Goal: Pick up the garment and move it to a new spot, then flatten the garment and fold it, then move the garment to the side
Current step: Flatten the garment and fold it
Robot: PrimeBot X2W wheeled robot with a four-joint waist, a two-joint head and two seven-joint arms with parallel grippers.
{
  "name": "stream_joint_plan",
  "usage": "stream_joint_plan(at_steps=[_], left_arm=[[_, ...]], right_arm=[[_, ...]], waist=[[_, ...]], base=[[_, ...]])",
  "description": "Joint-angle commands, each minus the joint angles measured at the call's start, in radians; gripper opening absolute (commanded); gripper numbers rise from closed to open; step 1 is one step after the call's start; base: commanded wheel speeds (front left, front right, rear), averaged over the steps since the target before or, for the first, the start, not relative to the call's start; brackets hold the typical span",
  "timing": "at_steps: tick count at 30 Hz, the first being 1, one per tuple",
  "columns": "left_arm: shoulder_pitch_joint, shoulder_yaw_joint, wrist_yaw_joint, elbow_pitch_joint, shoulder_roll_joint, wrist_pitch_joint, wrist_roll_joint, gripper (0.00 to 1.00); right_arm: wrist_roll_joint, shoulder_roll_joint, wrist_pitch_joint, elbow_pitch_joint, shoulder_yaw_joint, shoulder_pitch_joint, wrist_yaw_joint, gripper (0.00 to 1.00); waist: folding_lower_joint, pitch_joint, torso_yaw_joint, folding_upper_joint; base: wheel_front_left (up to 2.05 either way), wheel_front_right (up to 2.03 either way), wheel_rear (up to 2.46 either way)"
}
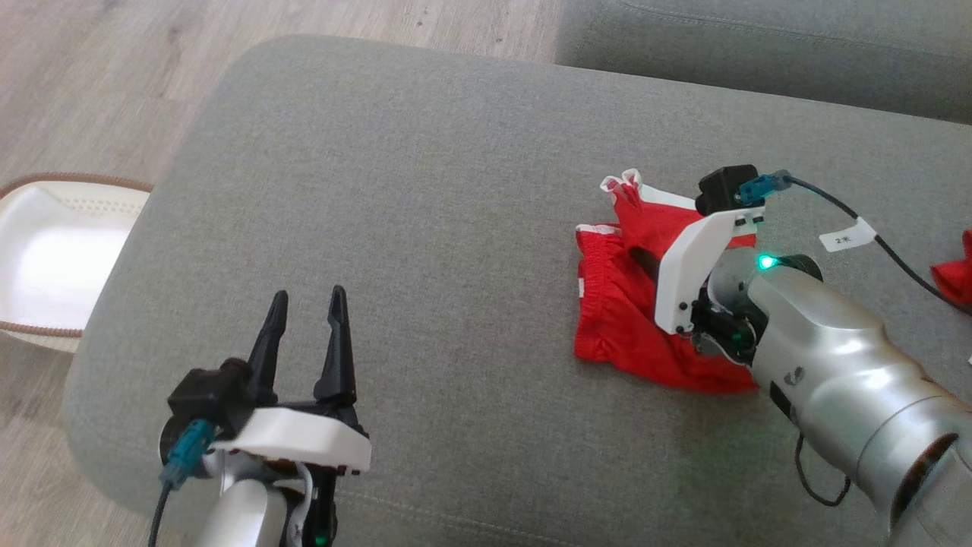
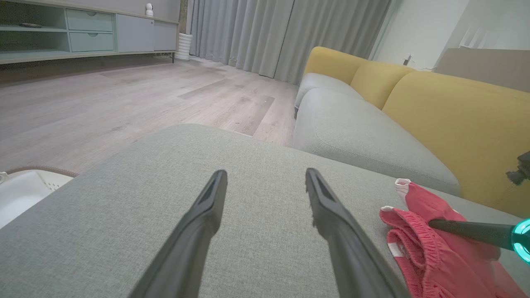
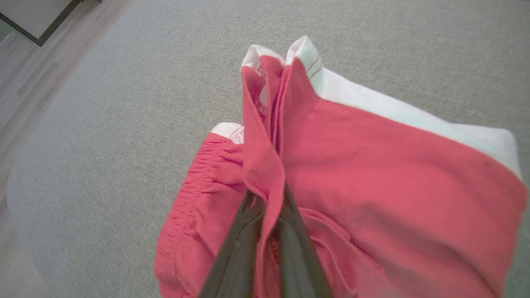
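1. Garment [image 1: 630, 334]: red cloth with white trim and a gathered waistband. It lies crumpled on the right half of the grey cushion [image 1: 425, 190], well apart from the cushion's left edge.
2. Right gripper [image 3: 269, 194]: the jaws are closed to a narrow slit and pinch a raised fold of the garment between the two dark fingers. The fold stands up as a ridge that runs from the fingertips toward two white-trimmed corners.
3. Right arm [image 1: 835, 365]: silver, entering the head view from the lower right. Its wrist is over the garment, and its fingers point up and left into the fabric near the waistband.
4. Left gripper [image 1: 307, 300]: the jaws are spread wide and hold nothing. The fingers point up the head view over bare cushion at the lower left, well apart from the garment. Whether they touch the cushion cannot be told.
5. Basket [image 1: 45, 190]: white with a brown rim, standing on the wooden floor [image 1: 114, 83] just beside the cushion's left edge.
6. Sofa [image 2: 455, 124]: a grey seat and yellow back, seen beyond the cushion in the left wrist view.
7. Red cloth [image 1: 957, 273]: cut off by the head view's right edge and lying apart from the garment. What it is cannot be told.
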Motion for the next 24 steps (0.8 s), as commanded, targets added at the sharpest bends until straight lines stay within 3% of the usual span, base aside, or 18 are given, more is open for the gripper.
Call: stream_joint_plan(at_steps=[1,10,11,12,13,20,24], left_arm=[[-0.036,0.044,-0.001,-0.031,-0.003,-0.012,0.008,1.00],[-0.035,0.037,0.007,-0.032,-0.004,-0.012,-0.002,1.00],[-0.035,0.036,0.007,-0.030,-0.004,-0.012,-0.003,1.00],[-0.036,0.035,0.008,-0.029,-0.004,-0.012,-0.004,1.00],[-0.036,0.034,0.008,-0.028,-0.004,-0.012,-0.005,1.00],[-0.035,0.042,0.009,-0.022,-0.004,-0.012,-0.005,1.00],[-0.026,0.052,0.009,-0.022,-0.004,-0.012,-0.002,1.00]], right_arm=[[-0.011,0.016,-0.014,-0.014,-0.001,0.007,-0.001,0.00],[-0.030,0.054,-0.019,-0.044,0.004,0.020,-0.001,0.00],[-0.032,0.060,-0.018,-0.044,0.005,0.023,-0.001,0.04],[-0.032,0.066,-0.017,-0.041,0.004,0.026,-0.001,0.46],[-0.033,0.071,-0.019,-0.037,0.003,0.028,-0.001,1.00],[-0.016,0.070,-0.060,-0.101,-0.021,0.033,-0.001,1.00],[0.015,0.016,-0.109,-0.208,-0.063,0.030,-0.001,1.00]], waist=[[0.0000,0.000,-0.001,-0.0001],[0.0000,-0.007,-0.024,-0.0001],[0.0000,-0.008,-0.027,-0.0001],[0.0000,-0.008,-0.029,-0.0001],[0.0000,-0.008,-0.030,-0.0001],[0.0000,-0.014,-0.050,-0.0001],[0.0000,-0.024,-0.074,-0.0001]], base=[[0.00,0.00,0.00],[0.00,0.00,0.00],[0.00,0.00,0.00],[0.00,0.00,0.00],[0.00,0.00,0.00],[0.00,0.00,0.00],[0.00,0.00,0.00]])
